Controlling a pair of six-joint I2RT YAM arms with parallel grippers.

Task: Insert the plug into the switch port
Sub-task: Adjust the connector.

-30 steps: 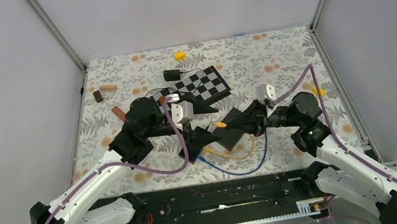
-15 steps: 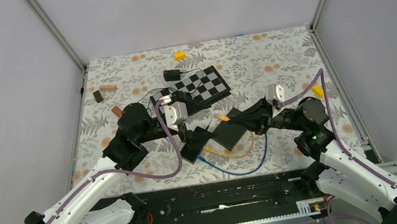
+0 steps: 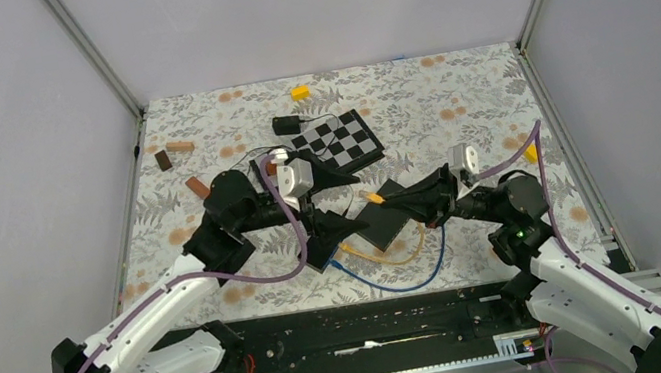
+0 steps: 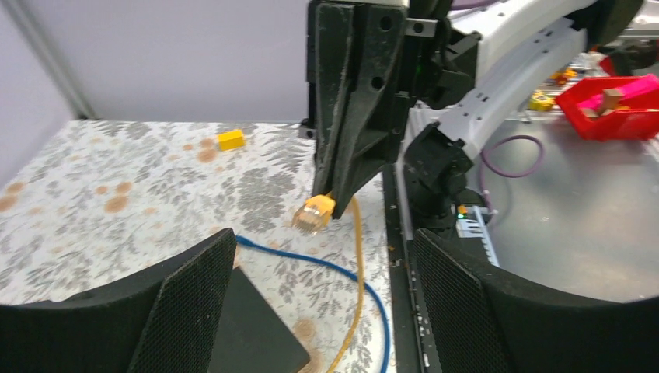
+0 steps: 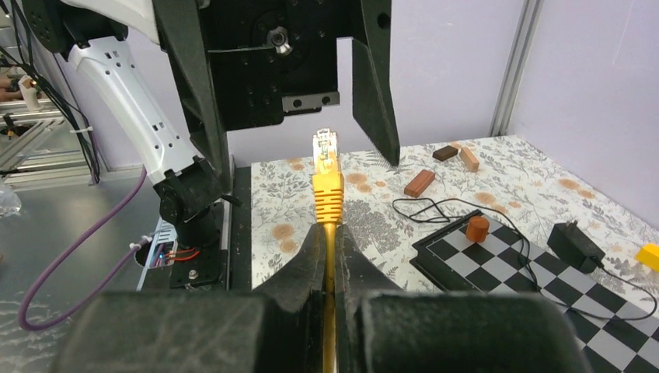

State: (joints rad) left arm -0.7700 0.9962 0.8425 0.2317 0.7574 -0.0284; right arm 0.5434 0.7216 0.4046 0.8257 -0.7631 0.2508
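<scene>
Alignment between plug and port is what the coming move turns on. The orange moulded network plug (image 5: 326, 167) sticks straight out beyond the tips of the right gripper (image 5: 330, 233), which is clenched on the orange cable just behind the boot. The plug's long axis continues the line of the fingers. It is held up off the floral-patterned table mat (image 3: 455, 105), touching nothing else.

Seen from above, the plug points toward the left gripper (image 3: 330, 210), whose jaws stand wide apart with nothing between them. In the left wrist view the plug hangs ahead, framed by that gripper's two black mesh-faced fingers (image 4: 186, 299).

The flat black box-shaped switch (image 3: 376, 229) lies on the mat beneath the two grippers, with a thin blue cable (image 3: 423, 277) looping past it on the near side. Its ports cannot be made out in any view (only a corner of the dark top shows to the left wrist camera).

My judgement: the right arm carries the insertion, so the plug must tip down to the port face. The left arm is well placed to steady the box
</scene>
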